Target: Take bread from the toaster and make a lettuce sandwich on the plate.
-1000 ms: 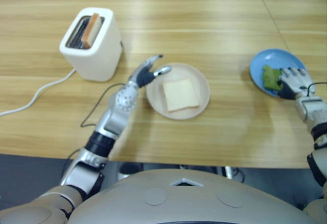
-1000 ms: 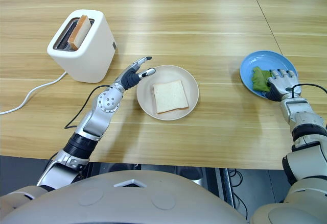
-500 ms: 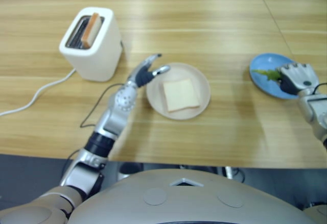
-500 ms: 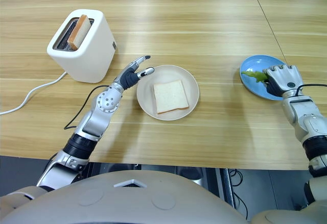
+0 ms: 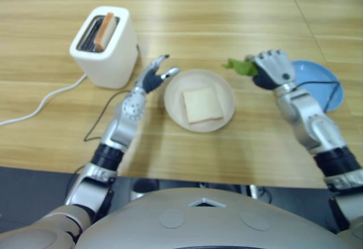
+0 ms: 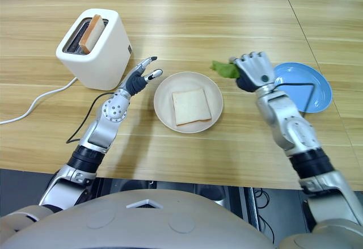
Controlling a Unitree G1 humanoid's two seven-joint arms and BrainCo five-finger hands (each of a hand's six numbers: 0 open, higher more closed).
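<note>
While right hand grasps lettuce at plate's 2 o'clock, leaf judged light, limp, tear-prone: hold gently by thick edge. Bread slice at plate centre. Second slice in toaster, 10 o'clock. Left hand released, between toaster and plate.

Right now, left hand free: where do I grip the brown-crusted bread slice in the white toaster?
Take the brown-crusted bread slice by its exposed top edge, from above, pinching across its flat faces. Only that strip stands above the slot of the white toaster; its walls likely block a sideways approach.
</note>
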